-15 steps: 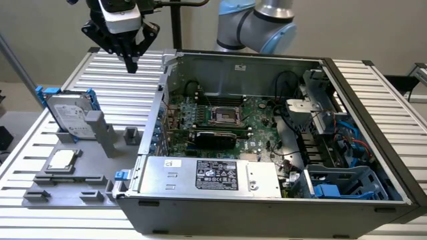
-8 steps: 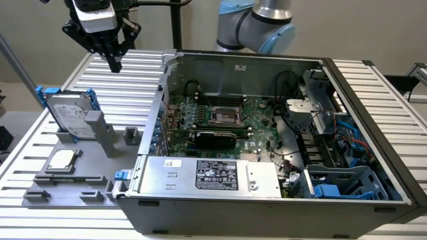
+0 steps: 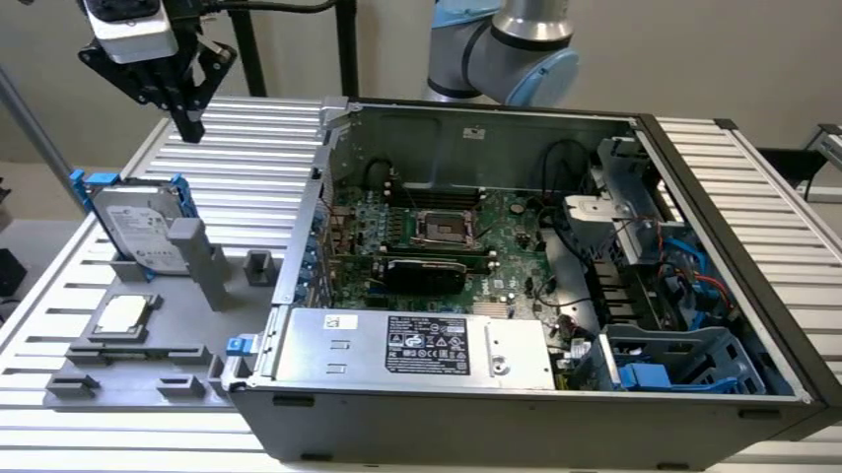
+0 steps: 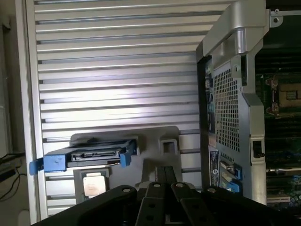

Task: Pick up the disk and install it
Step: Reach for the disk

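Observation:
The disk (image 3: pixel 140 223) is a silver-grey hard drive with a white label and blue carrier rails. It leans upright in a grey fixture (image 3: pixel 132 347) at the exterior view's left. In the wrist view the disk (image 4: pixel 89 157) is seen edge-on, with its blue rail ends at both sides. My gripper (image 3: pixel 192 126) hangs well above and behind the disk, apart from it. Its fingers (image 4: pixel 162 176) are shut together with nothing between them.
A small square CPU chip (image 3: pixel 121 313) lies on the fixture in front of the disk. The open computer case (image 3: pixel 526 246) stands to the exterior view's right, with the power-supply box (image 3: pixel 414 345) at its front and a blue drive cage (image 3: pixel 671 363) at its front right corner. The table is ribbed aluminium (image 3: pixel 250 148).

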Tool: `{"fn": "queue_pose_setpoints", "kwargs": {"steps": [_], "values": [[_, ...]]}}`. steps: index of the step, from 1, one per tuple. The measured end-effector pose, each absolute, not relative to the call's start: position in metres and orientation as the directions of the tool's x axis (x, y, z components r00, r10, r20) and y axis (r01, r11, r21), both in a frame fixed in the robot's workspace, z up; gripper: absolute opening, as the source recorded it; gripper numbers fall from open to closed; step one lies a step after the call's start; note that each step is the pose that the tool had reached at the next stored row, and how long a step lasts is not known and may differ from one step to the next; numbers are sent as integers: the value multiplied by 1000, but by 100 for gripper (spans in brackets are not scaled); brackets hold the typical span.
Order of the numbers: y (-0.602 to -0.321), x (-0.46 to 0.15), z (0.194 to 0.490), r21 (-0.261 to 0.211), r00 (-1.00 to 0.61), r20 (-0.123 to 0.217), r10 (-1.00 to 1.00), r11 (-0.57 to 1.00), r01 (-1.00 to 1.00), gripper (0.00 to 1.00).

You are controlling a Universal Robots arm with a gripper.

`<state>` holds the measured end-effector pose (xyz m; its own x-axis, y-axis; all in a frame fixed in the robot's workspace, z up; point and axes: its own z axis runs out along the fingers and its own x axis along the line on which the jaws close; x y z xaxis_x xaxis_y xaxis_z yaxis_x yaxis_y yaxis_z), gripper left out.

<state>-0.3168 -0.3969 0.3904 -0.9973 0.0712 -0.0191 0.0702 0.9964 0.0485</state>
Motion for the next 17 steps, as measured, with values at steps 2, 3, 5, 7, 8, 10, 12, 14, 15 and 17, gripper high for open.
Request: {"fn": "queue_pose_setpoints", "kwargs": {"steps": [2, 3, 5, 7, 8, 10, 12, 14, 15, 17], "values": [[-397, -326, 390, 48, -997, -19, 71, 996, 70, 11], [-397, -330, 390, 48, -997, -19, 71, 996, 70, 11], [-396, -339, 389, 48, -997, -19, 71, 996, 70, 11], [-396, -349, 388, 48, -997, -19, 71, 996, 70, 11], [-396, -353, 388, 48, -997, -19, 71, 996, 70, 11], [-396, -362, 387, 48, -997, -19, 71, 996, 70, 11], [-395, -371, 386, 48, -997, -19, 71, 996, 70, 11], [-395, -380, 386, 48, -997, -19, 71, 996, 70, 11], [-395, -385, 385, 48, -997, -19, 71, 996, 70, 11], [-395, -394, 385, 48, -997, -19, 71, 996, 70, 11]]}}
